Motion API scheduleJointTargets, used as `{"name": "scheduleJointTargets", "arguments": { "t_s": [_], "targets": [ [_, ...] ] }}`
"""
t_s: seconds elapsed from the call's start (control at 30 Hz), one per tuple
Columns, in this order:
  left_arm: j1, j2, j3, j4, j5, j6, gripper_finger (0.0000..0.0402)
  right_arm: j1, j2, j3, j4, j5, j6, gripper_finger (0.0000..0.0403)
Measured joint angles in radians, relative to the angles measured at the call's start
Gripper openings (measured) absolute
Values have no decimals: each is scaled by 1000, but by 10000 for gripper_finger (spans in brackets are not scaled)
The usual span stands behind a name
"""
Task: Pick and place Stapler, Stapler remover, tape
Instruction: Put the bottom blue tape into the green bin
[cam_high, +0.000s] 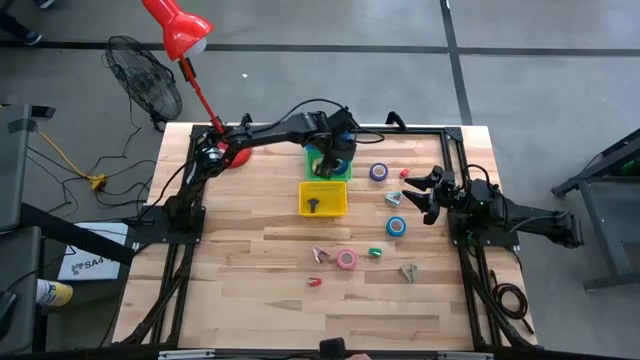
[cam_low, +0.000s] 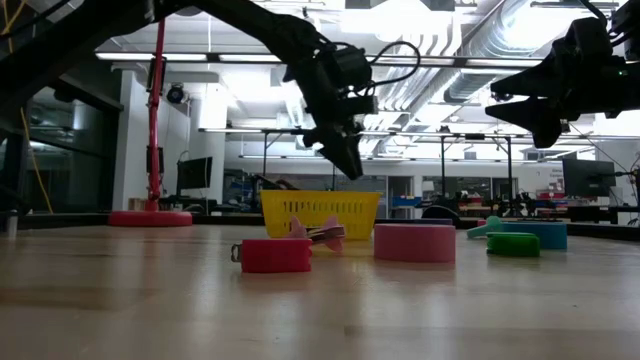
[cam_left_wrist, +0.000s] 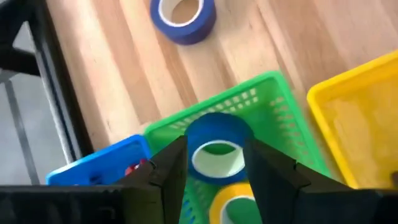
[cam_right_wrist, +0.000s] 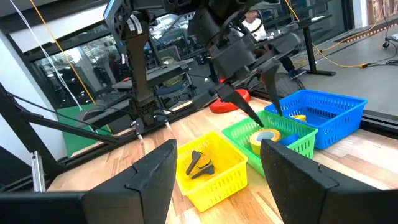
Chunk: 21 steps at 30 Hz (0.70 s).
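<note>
Left end effector (cam_left_wrist: 214, 171) hovers over the green basket (cam_high: 330, 163) near the tabletop's far edge, fingers spread, gripping nothing. Blue tape (cam_left_wrist: 217, 149) lies in the basket beside yellow tape (cam_left_wrist: 239, 205). Likely light, stiff, smooth rings; pinch through the open centre. Right end effector (cam_high: 418, 193) waits spread wide by the right edge.

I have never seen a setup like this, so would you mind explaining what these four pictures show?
Two dark robot arms work at a wooden table. One picture looks straight down, one level across the tabletop, and two come from cameras on the arms' wrists. The left pincer hangs open above the green basket, which holds a blue tape roll and a yellow tape roll. Beside it stands a yellow basket with a dark tool inside. The right pincer waits open at the table's right side, holding nothing. More tape rolls lie loose.
</note>
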Motion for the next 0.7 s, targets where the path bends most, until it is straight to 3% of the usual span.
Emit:
{"name": "scheduleJointTargets", "arguments": {
  "t_s": [0.3, 0.7],
  "targets": [
    [-2, 11, -13, 60, 13, -7, 10, 0, 0, 0, 0, 0, 0, 222],
    [-7, 54, -15, 68, 0, -74, 2, 0, 0, 0, 0, 0, 0, 222]
  ]
}}
